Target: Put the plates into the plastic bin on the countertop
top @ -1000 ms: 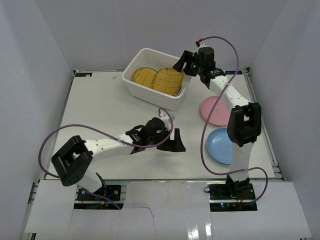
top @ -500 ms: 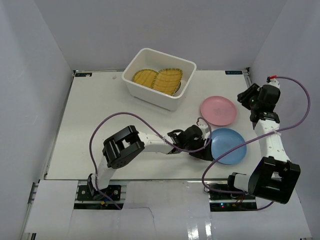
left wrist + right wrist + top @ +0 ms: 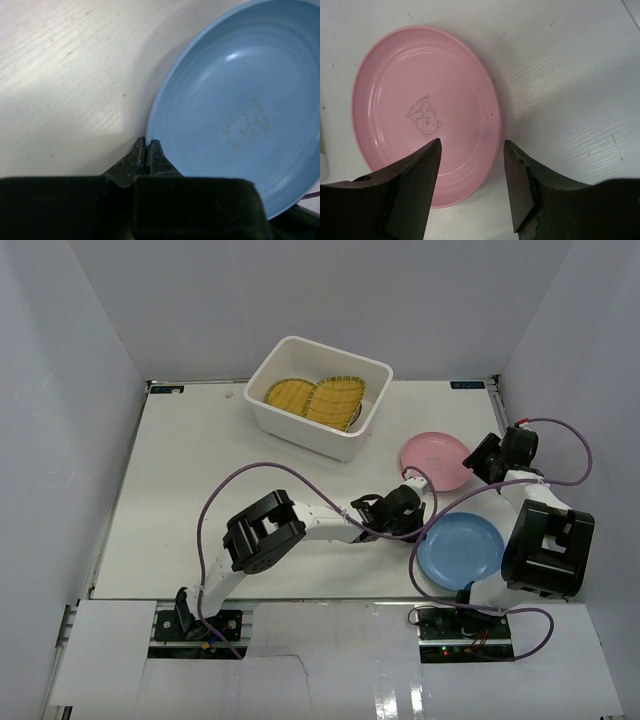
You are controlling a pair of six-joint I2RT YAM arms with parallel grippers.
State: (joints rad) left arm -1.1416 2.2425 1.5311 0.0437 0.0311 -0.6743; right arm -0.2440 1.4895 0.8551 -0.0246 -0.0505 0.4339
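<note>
A blue plate (image 3: 462,550) (image 3: 240,100) lies near the front right of the countertop (image 3: 200,490). My left gripper (image 3: 418,521) (image 3: 146,145) is shut on its left rim, one finger on each side of the edge. A pink plate (image 3: 430,460) (image 3: 420,110) lies behind it. My right gripper (image 3: 476,456) (image 3: 471,145) is open at that plate's right side, with the rim between its fingers and untouched. The white plastic bin (image 3: 275,422) stands at the back and holds two yellow woven-look plates (image 3: 332,402).
White walls enclose the countertop on three sides. Purple cables loop from both arms over the surface, one (image 3: 445,508) crossing between the two plates. The right arm's folded body (image 3: 545,545) sits just right of the blue plate.
The right arm swung from over the bin down to the pink plate's right edge. The left arm reached right to the blue plate and closed on its rim; the plate shifted slightly nearer.
</note>
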